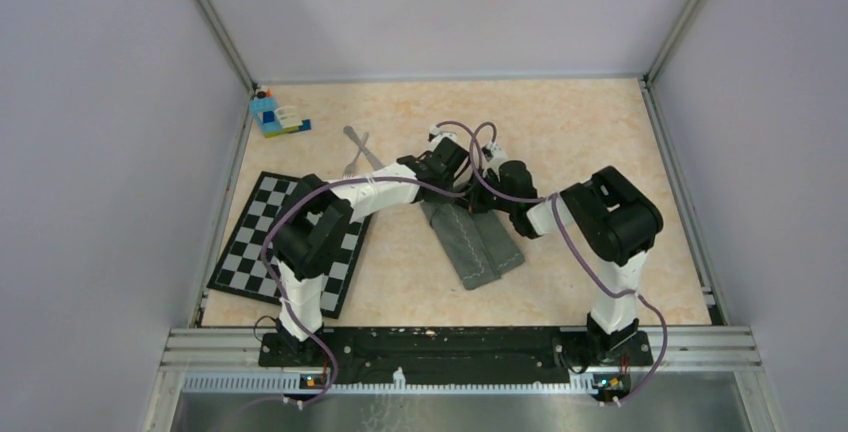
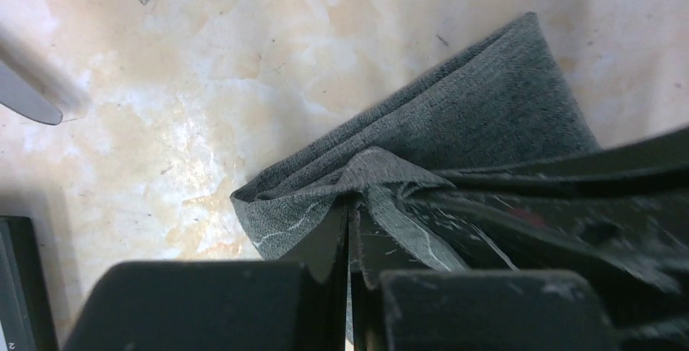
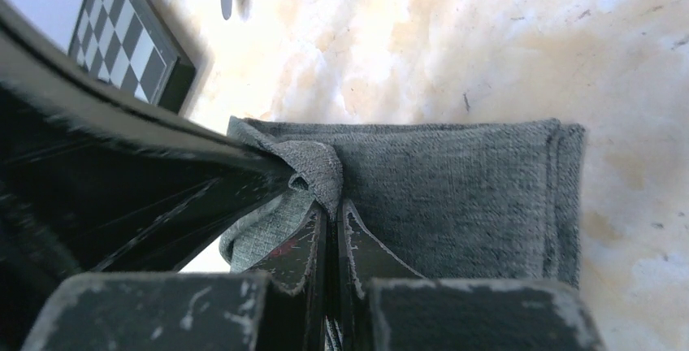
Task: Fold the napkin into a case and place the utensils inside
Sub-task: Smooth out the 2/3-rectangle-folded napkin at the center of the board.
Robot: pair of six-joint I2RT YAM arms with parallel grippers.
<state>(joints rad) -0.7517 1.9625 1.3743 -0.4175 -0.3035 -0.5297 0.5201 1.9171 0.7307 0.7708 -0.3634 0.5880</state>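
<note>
Napkin (image 1: 482, 244) in tight pinch of left hand (image 2: 351, 209) and right hand (image 3: 331, 205).

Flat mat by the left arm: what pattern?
The flat mat is black-and-white checkered; best in top external view.

A black-and-white checkered mat (image 1: 248, 244) lies tilted on the left side of the table (image 1: 580, 132), one corner near the front edge. The table top is mottled beige, like marble. Near the far left corner sits a small toy-brick block (image 1: 275, 115), mostly blue with bits of green, white and yellow, well apart from the mat. Plain pale walls (image 1: 100, 152) close in the table on three sides. A metal rail (image 1: 700, 347) runs along the near edge.
</note>
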